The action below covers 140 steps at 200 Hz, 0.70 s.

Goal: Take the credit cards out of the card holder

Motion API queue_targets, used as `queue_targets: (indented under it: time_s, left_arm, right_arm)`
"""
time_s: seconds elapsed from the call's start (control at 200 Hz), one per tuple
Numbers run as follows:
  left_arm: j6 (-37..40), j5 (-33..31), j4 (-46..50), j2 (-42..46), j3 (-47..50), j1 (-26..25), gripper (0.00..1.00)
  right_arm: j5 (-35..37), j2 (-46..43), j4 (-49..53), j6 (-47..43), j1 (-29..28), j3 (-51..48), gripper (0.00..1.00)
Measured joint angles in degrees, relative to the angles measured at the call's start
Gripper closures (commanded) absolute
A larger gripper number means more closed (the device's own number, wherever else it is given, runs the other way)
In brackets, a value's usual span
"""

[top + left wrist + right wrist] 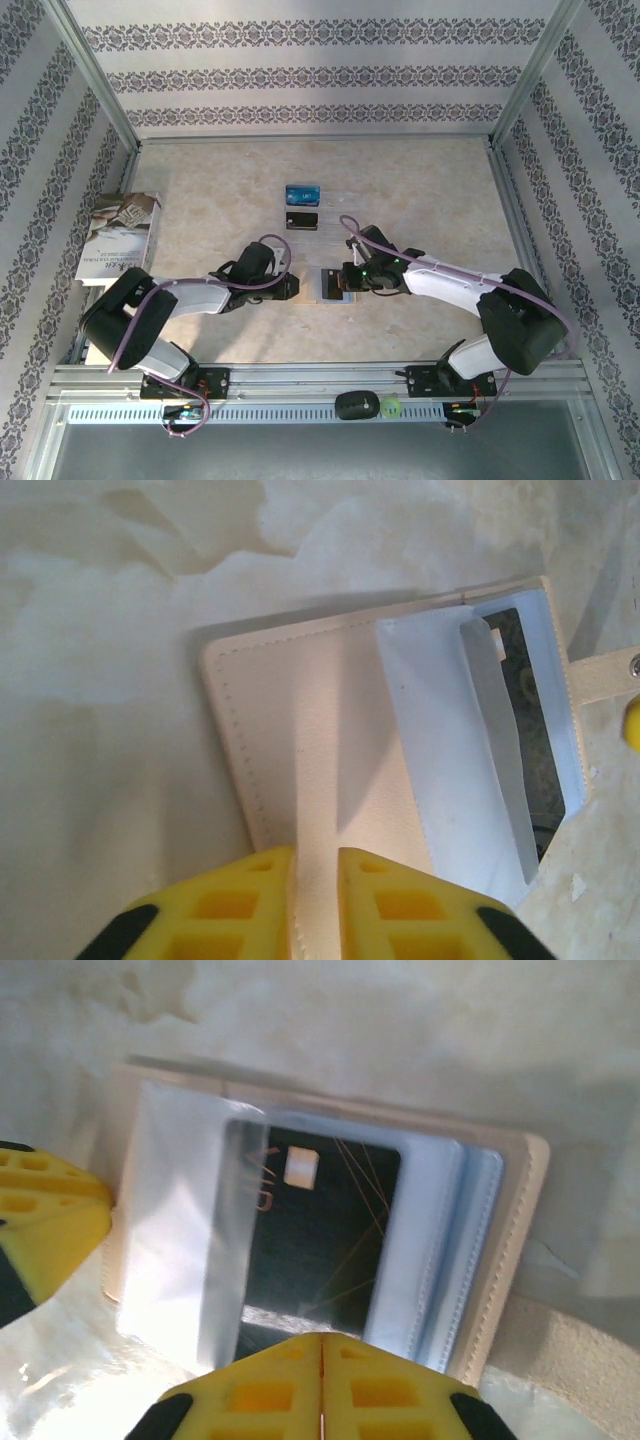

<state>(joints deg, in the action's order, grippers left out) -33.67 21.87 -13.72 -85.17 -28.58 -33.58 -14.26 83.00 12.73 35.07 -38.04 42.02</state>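
Nearest, on the metal rail at the table's front edge, a black oval mouse-shaped object (pixel 352 405) and a small round green object (pixel 390 406) lie between the two arm bases, well apart from the work. Beyond them both arms bend inward over the beige marbled tabletop (pixel 430 200). They meet at the small flat tan folding card holder (pixel 330 285), which lies open between them near the table's middle. Nothing stands between either tool and it.

The left gripper (pixel 290 287) is at the holder's left side. In its wrist view the yellow fingers (pixel 235 910) stand a narrow slit apart at the near edge of the tan cover, which shows through the slit. Whether they pinch the cover I cannot tell. The right gripper (pixel 322 1360) has its yellow fingertips pressed together at the near edge of a blackish chip card (pixel 320 1250), a thin plastic rectangle that sits inside the holder's clear, pale blue-grey sleeves. Whether that edge is nipped is unclear. A little tan tab strap (pixel 600 678) sticks out from the holder's side.

Farther back, apart from the holder, a second blackish card (pixel 301 221) sits in a clear plastic rack, and just beyond it a bright blue rectangular card (pixel 301 193). Far to the left, a pale-covered book (pixel 118 238) lies by the patterned wall.
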Motion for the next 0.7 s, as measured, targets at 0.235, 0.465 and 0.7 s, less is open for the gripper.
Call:
queue_targets:
  time_s: [0.235,0.465,0.7]
  left_arm:
    - [1.01,-1.27,7.13,9.84,-2.36,0.24,0.74]
    - [0.76,-0.37,3.85,-0.74,-11.04,-7.43,0.78]
    - [0.35,0.07,3.23,-7.26,-13.97,-9.92,0.91]
  right_arm:
    - [0.09,-0.35,-0.07,-1.03,0.00,0.52,0.88]
    - [-0.09,-0.44,-0.37,-1.01,0.94,0.37,0.87]
    - [-0.28,-3.23,-0.55,-1.01,2.67,-2.12,0.86]
